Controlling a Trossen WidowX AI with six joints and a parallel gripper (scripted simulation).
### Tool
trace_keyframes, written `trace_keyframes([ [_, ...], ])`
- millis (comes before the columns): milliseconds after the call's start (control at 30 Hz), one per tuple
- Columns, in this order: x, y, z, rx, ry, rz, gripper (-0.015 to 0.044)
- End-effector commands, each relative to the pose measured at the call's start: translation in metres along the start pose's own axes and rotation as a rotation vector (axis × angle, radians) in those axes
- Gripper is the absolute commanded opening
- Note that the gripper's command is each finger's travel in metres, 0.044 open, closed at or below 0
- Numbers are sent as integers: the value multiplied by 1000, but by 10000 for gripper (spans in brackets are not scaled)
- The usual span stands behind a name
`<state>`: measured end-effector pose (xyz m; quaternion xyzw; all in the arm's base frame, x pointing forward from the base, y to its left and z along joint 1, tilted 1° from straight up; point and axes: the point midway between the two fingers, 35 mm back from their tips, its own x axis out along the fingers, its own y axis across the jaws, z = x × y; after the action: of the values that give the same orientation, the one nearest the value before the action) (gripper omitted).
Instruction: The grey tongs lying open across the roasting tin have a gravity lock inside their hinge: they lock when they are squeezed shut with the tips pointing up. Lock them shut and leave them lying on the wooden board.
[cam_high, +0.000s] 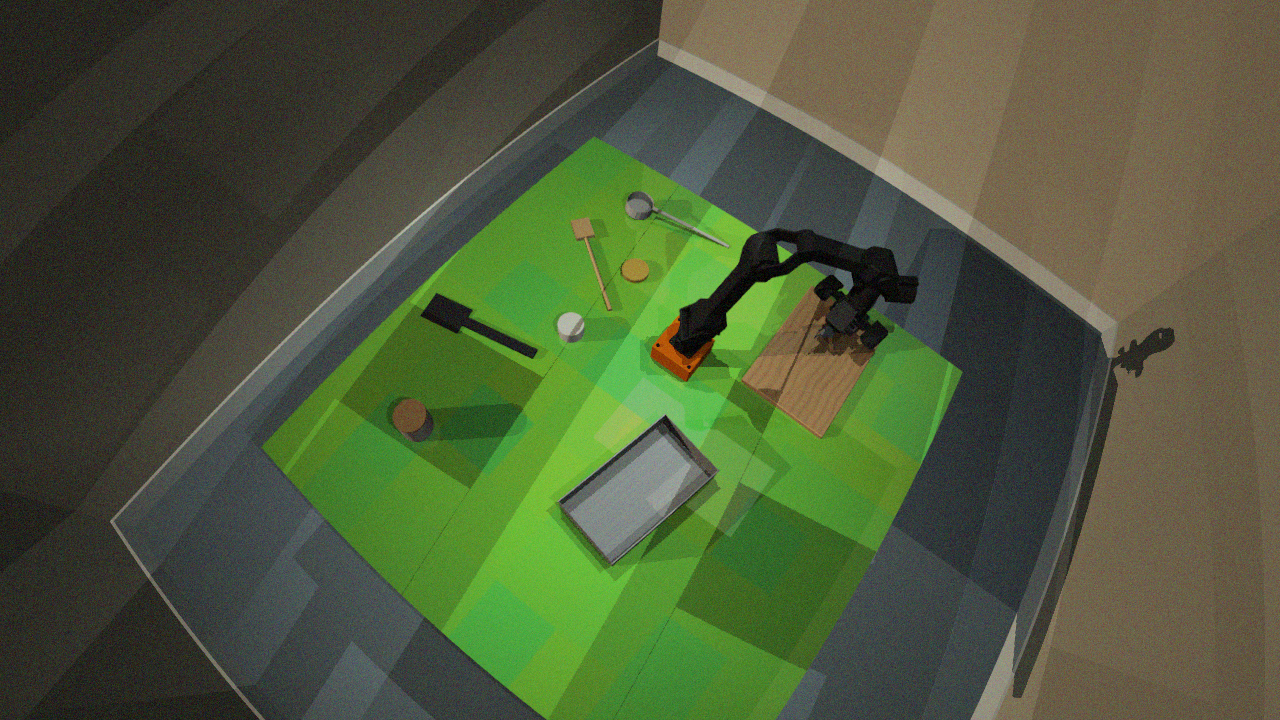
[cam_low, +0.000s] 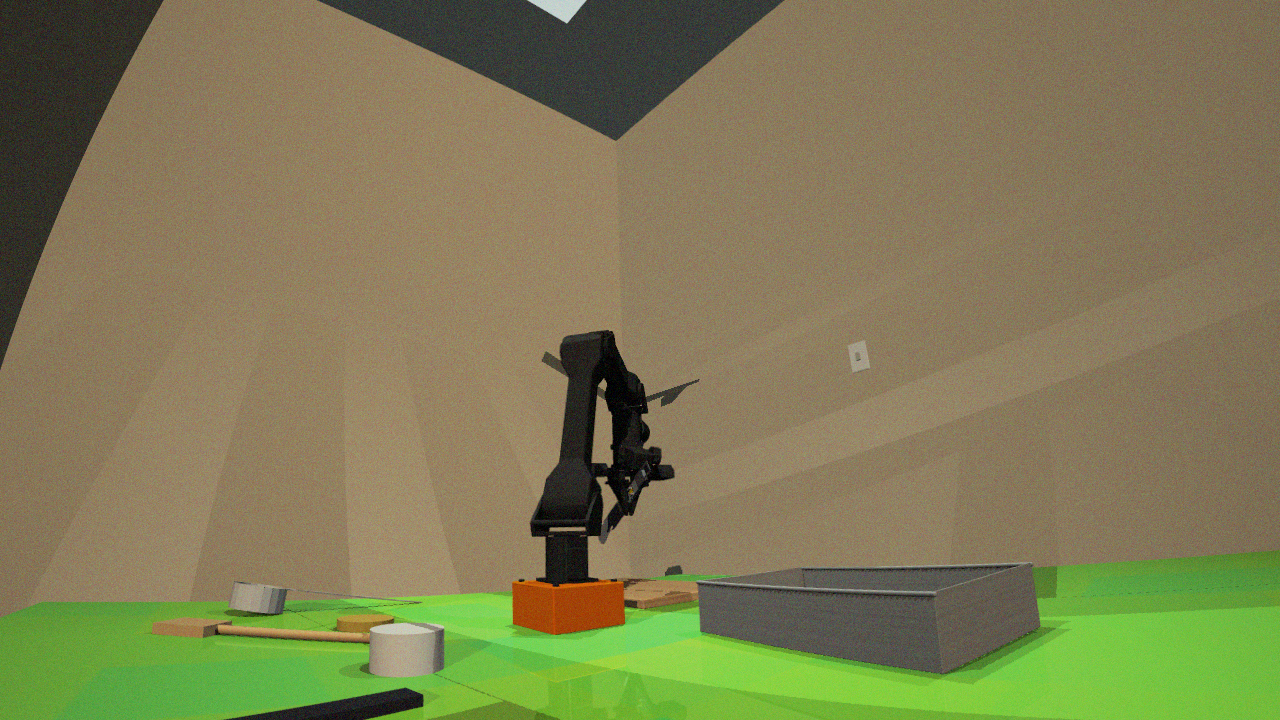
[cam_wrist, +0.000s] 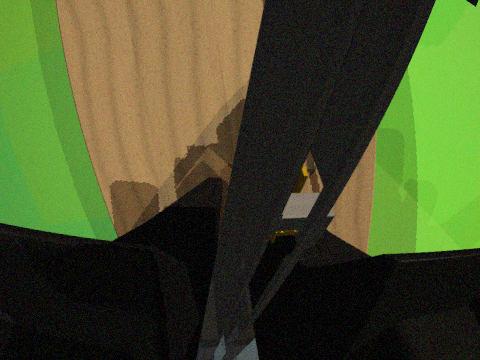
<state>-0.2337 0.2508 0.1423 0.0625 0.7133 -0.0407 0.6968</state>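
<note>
Green tabletop (cam_high: 501, 608) (cam_low: 501, 689): carries the whole layout, with the arm's base left of both tin and board in the exterior view.
Black six-joint arm (cam_high: 805, 244) (cam_low: 580, 402): reaches out to the board side, wrist raised above it.
Grey rectangular metal roasting tin (cam_high: 631, 505) (cam_low: 823, 626): no tongs across it; the removal is done.
Brown wooden board (cam_high: 801, 385) (cam_low: 662, 594) (cam_wrist: 125, 75): below the gripper, nothing seen laid down on it; the placing is left.
Long dark-grey metal tongs (cam_low: 608, 526) (cam_wrist: 280, 125): held in the air over the board, tilted, their two arms running close together through the wrist view. In the top view the gripper mostly hides them.
Black parallel-jaw gripper (cam_high: 827, 333) (cam_low: 629, 501) (cam_wrist: 272, 210): closed on the tongs, gripping them.
Hinge lock: hidden inside the hinge; whether it has caught cannot be told.
Progress: probably past halfway. Lifting and carrying are done, and the squeeze looks well advanced. Left are the lock, if it has not caught, then lowering, laying flat and letting go.
Final check: the arms should stay together once released.
</note>
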Motion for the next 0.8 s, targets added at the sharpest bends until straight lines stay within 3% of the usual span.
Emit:
trace_keyframes([
  [0,8,1,0,4,-6,3,-150],
  [767,46,3,-3,4,-6,3,-150],
])
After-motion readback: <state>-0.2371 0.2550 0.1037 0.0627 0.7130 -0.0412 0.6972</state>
